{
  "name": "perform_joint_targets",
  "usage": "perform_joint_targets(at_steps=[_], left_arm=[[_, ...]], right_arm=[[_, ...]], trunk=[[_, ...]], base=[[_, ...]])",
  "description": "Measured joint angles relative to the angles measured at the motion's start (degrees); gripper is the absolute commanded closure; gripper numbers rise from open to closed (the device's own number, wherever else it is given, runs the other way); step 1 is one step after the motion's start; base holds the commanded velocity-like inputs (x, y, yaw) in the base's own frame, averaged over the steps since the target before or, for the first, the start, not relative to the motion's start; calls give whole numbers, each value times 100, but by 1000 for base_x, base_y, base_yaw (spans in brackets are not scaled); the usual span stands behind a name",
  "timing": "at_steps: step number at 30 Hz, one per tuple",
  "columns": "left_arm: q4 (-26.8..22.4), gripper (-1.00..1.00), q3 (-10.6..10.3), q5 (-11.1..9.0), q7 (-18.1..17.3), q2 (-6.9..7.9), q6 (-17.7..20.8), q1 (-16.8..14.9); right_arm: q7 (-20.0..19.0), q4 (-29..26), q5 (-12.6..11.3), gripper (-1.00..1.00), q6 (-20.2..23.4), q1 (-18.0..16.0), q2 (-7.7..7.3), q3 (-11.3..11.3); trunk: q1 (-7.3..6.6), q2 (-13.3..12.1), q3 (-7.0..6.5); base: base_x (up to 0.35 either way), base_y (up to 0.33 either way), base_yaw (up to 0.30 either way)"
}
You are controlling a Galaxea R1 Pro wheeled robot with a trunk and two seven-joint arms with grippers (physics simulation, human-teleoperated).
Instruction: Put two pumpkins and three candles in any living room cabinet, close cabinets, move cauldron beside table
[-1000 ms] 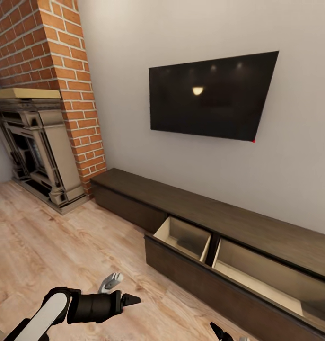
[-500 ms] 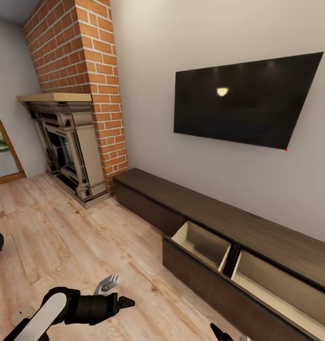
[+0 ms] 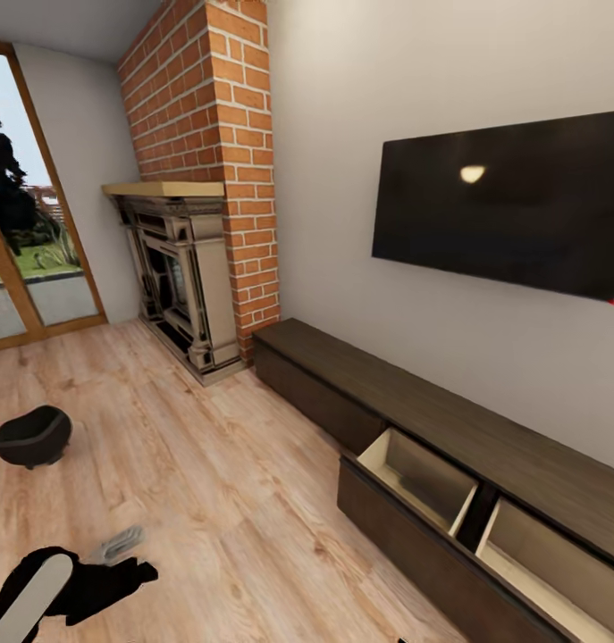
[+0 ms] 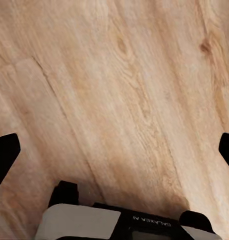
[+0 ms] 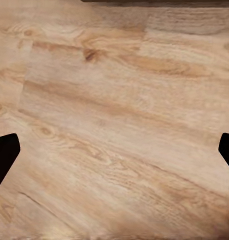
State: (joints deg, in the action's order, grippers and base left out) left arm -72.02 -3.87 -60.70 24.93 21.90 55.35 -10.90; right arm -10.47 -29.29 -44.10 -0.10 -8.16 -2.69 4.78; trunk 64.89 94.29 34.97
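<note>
Panning left, the head camera is now revealing the cauldron (image 3: 33, 436) on the floor. Both grippers (image 4: 114, 150) (image 5: 114, 150) are hanging wide open, empty. With the cabinet (image 3: 449, 464) drawers gaping, the base should keep clear of them while turning.

At the head view's lower left, the left arm (image 3: 38, 597) has a white shell over black joints. The left wrist (image 4: 127, 222) housing is white and black, lettered "GALAXEA".

Long dark-brown cabinet (image 3: 414, 402) ran along wall, two drawers pulled open, beige interiors showing. Black cauldron (image 3: 33, 436) sat upright on wood floor, well apart.
</note>
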Motion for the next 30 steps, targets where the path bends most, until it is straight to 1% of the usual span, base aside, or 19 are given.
perform_joint_targets(at_steps=[2,4,6,7,8,10,12,15,16,18,21,23,24,26,28,30], left_arm=[[95,-100,11,444,-2,-47,-238,1],[283,-100,-2,731,-2,-115,-554,4],[551,-100,-19,886,-4,-155,-844,-8],[706,-100,-30,943,-7,-168,-1062,-27],[743,-100,-35,958,-8,-172,-1136,-31],[824,-100,-45,1052,-9,-178,-1397,-45],[862,-100,-48,1228,-33,-181,-1569,-56],[886,-100,-45,1538,-58,-188,-1730,-85],[891,-100,-44,1580,-61,-187,-1781,-88],[992,-100,-42,1687,-67,-185,-2072,-93],[1372,-100,-50,1751,-79,-184,-2471,-96],[1561,-100,-62,1767,-88,-184,-2627,-96],[1673,-100,-80,1779,-93,-184,-2712,-94],[1734,-100,-107,1783,-96,-184,-2758,-93],[1771,-100,-230,1782,-98,-183,-2785,-91],[1848,-100,-447,1784,-98,-179,-2804,-90]], right_arm=[[199,3,299,-100,-41,0,149,-7],[395,-2,610,-100,-58,0,270,9],[547,-4,928,-100,-70,0,388,2],[615,-5,1130,-100,-73,0,480,1],[632,-5,1194,-100,-74,0,511,-1],[668,-5,1380,-100,-76,0,595,-2],[683,-5,1506,-100,-77,0,646,-3],[690,-5,1659,-100,-78,0,677,1],[691,-5,1686,-100,-78,0,680,1],[692,-5,1788,-100,-78,0,695,4],[693,-7,1918,-100,-78,0,763,6],[693,-10,1986,-100,-74,0,817,6],[693,-12,2059,-100,-72,0,863,10],[693,-13,2143,-100,-71,0,904,33],[693,-14,2224,-100,-75,0,955,110],[693,-14,2262,-100,-77,0,988,191]], trunk=[[-44,-80,-36],[-88,-160,-72],[-132,-241,-108],[-154,-281,-126],[-176,-321,-144],[-220,-401,-180],[-264,-481,-216],[-330,-602,-269],[-352,-642,-287],[-395,-722,-323],[-461,-843,-377],[-505,-923,-413],[-527,-963,-431],[-571,-1043,-467],[-615,-1123,-503],[-659,-1204,-539]], base=[[0,0,290],[0,0,290],[0,0,290],[0,0,290],[0,0,289],[0,0,290],[0,0,290],[0,0,290],[0,0,290],[0,0,290],[0,0,290],[0,0,290],[0,0,288],[0,0,286],[0,0,280],[0,0,266]])
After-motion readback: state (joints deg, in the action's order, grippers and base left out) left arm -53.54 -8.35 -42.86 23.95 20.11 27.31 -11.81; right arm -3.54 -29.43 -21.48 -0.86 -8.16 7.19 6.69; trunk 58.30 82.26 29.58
